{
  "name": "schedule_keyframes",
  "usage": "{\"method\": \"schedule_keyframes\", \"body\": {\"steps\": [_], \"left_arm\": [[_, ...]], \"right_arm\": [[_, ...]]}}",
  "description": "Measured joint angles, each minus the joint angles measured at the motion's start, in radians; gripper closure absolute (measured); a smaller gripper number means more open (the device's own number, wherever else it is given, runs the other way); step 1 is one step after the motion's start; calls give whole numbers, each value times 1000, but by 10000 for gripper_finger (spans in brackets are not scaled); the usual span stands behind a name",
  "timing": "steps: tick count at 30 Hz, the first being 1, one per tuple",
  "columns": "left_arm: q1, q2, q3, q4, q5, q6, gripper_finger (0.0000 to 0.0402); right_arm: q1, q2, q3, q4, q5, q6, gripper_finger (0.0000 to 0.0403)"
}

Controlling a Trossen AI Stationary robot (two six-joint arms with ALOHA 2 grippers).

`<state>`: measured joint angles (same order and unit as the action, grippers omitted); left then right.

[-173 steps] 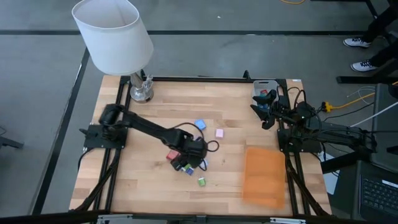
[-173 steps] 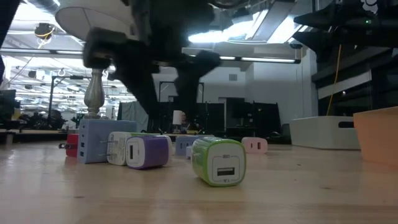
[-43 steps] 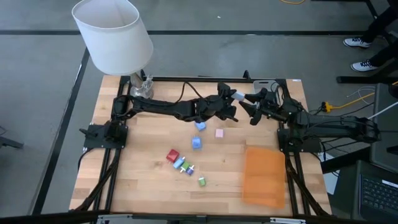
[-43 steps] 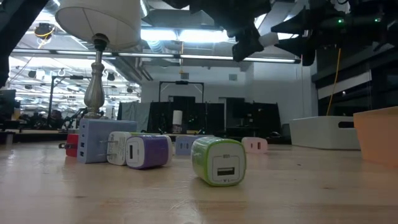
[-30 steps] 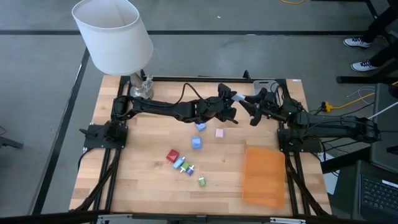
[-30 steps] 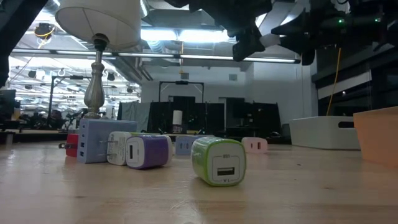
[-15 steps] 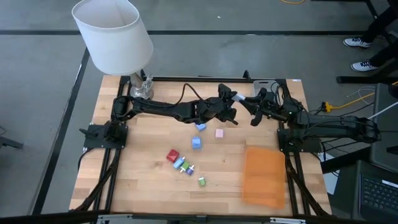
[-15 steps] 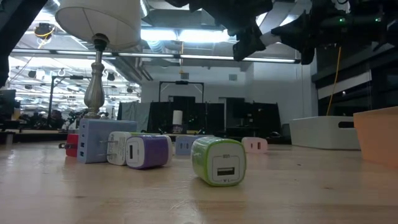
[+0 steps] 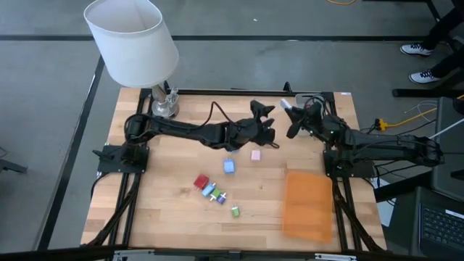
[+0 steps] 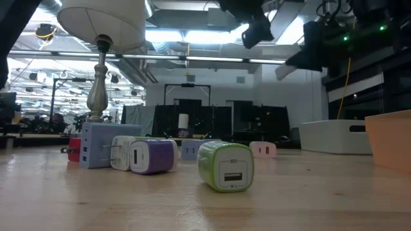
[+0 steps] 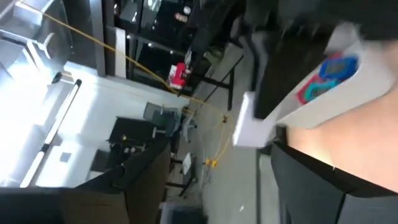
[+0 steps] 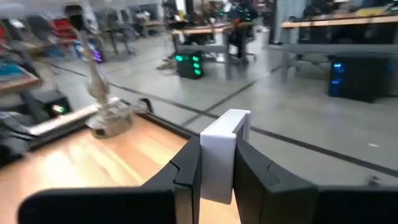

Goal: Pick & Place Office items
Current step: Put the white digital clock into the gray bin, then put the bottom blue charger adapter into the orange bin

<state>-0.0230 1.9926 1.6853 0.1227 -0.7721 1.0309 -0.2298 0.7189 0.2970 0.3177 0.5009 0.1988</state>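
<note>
My right gripper (image 9: 289,116) hovers above the table's far right part, shut on a small white block (image 12: 222,146), one of the office items. My left gripper (image 9: 262,108) stands open just left of it, touching nothing. More items lie on the wood: a blue one (image 9: 229,166), a pink one (image 9: 255,154), a red one (image 9: 201,181), a small cluster (image 9: 216,194) and a green one (image 9: 235,211). The low view shows the green one (image 10: 225,166) and a purple one (image 10: 153,156) close up. My right gripper pinches the white block's two broad sides (image 12: 217,168) between its two fingers (image 12: 187,175). The fingers reach in roughly level from the table's right side. The block's free end (image 12: 233,118) sticks out past the fingertips. It is lifted clear, high above the table.
A grey tray (image 9: 309,100) sits at the far right corner, just behind my right gripper. An open orange bin stands at the near right. A lamp with a white shade (image 9: 132,40) stands at the far left corner. Bare wood lies in between.
My left gripper has risen and moved right and toward the table's far side, then opened and let go of the white block. The block stays in my right gripper, which has shifted slightly toward the far right and tipped.
</note>
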Motion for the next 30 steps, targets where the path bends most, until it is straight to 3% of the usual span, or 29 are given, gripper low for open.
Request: {"method": "schedule_keyframes", "body": {"steps": [8,12,23,30], "left_arm": [[-44,-9,-2,-210,83,-367,131],[-40,-9,-44,-228,114,-451,131],[-34,-9,-108,-242,113,-519,132],[-33,-9,-108,-243,120,-539,132]], "right_arm": [[-11,0,0,-237,291,79,342],[-26,0,0,-330,401,131,342],[-78,0,0,-484,423,264,340],[-79,0,0,-483,399,265,236]]}}
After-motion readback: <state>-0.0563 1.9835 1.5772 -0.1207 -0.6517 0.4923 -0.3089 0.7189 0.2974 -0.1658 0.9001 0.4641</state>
